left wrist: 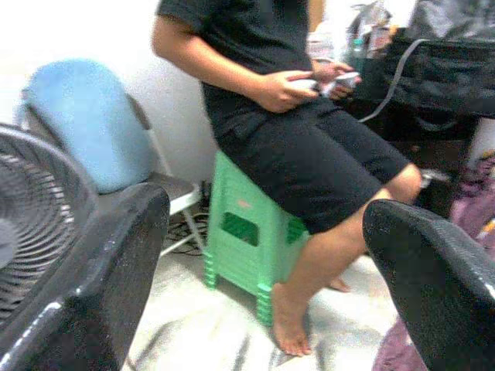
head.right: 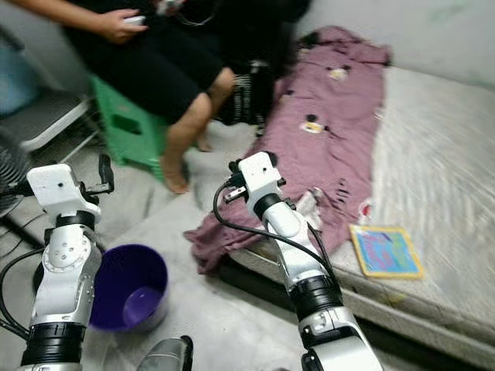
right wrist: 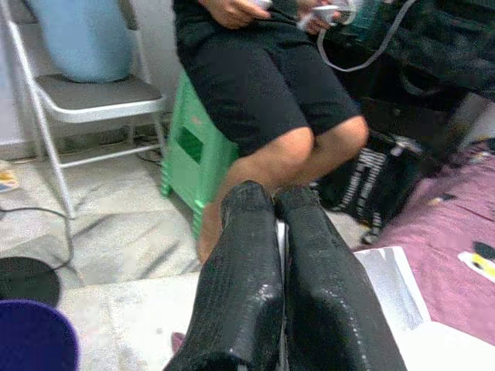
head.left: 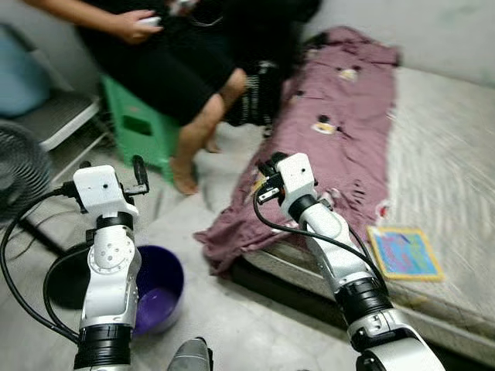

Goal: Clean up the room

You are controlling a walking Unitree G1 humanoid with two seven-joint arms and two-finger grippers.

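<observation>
Your right end effector (right wrist: 280, 255) has its 2 fingers pressed together with nothing between them and hovers over the edge of the bed (head.left: 456, 154). The left end effector (left wrist: 263, 255) is wide open and empty, raised above the purple bucket (head.right: 128, 290) on the floor. That bucket looks empty. The maroon blanket (head.left: 340, 131) drapes off the mattress toward the floor; it is soft and limp, so pinch a bunched fold near its hanging edge. A person sits on the green stool (head.left: 139, 127) nearby.
</observation>
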